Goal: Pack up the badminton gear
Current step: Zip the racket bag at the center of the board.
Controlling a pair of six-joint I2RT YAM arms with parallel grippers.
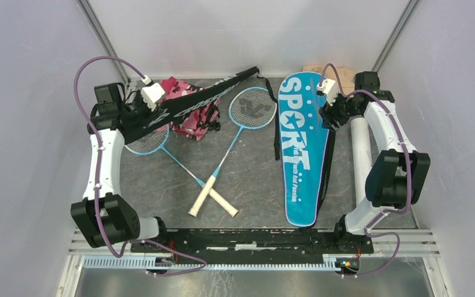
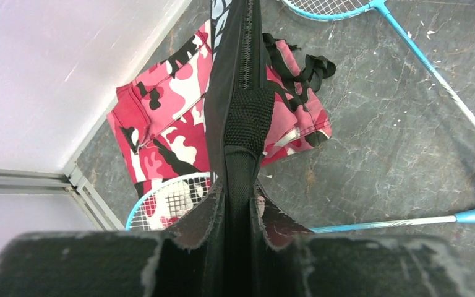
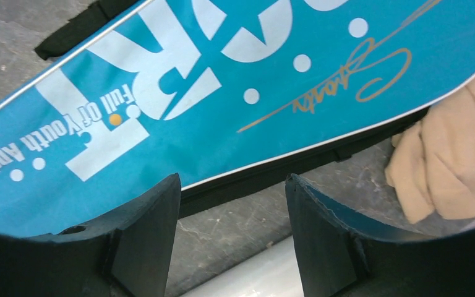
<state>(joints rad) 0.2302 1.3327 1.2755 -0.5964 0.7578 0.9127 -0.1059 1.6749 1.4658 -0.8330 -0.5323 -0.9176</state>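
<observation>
The left tool (image 2: pixel 238 205) clenches the black racket cover (image 2: pixel 240 68), left of the blue racket cover (image 3: pixel 179 80); the right tool (image 3: pixel 232 210) hangs released just beside that blue cover's edge.

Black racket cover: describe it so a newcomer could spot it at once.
At the table's far left lies a pink camouflage cloth. The black cover runs diagonally over it, one end pinched in the left gripper. Unlike the blue cover flat on the right, it is held on edge.
</observation>
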